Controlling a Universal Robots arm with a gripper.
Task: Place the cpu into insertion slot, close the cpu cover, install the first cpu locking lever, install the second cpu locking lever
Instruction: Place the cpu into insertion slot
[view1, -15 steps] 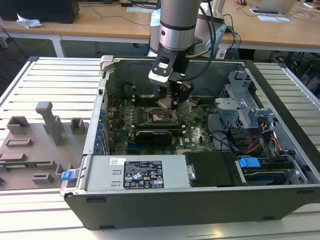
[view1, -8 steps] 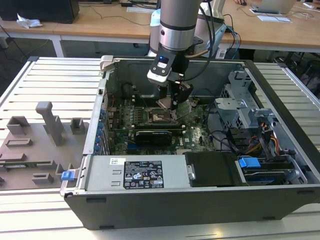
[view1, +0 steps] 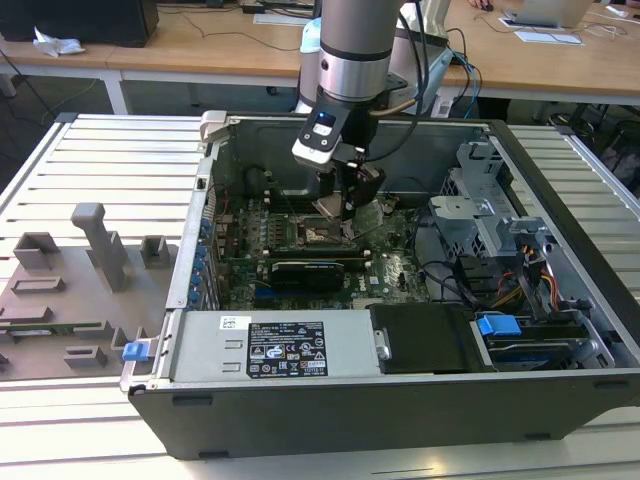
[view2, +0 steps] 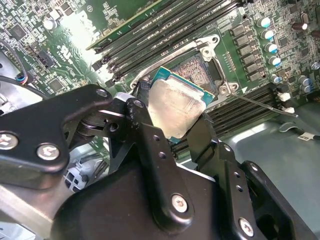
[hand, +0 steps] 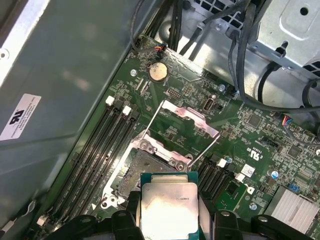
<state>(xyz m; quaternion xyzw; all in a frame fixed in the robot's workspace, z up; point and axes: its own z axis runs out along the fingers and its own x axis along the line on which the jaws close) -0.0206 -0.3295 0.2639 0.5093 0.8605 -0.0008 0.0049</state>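
Note:
My gripper (view2: 172, 119) is shut on the cpu (view2: 176, 104), a flat square chip with a pale silver top and a green edge, held by two opposite sides. In both wrist views the chip hangs a little above the insertion slot (view2: 199, 66), a dark square socket with a metal rim on the green motherboard. The chip (hand: 169, 210) overlaps the socket's (hand: 144, 170) near edge and sits tilted to it. The cpu cover (hand: 186, 119) is swung open and lies back beyond the socket. In the exterior view the gripper (view1: 341, 213) hovers over the socket (view1: 318, 236) inside the computer case.
Long black memory slots (hand: 102, 145) flank the socket. A thin metal lever (view2: 265, 106) sticks out beside it. Black cables (hand: 240, 55) and a grey drive cage (view1: 480, 205) stand at the exterior view's right. The power supply (view1: 270, 345) lies along the case's front.

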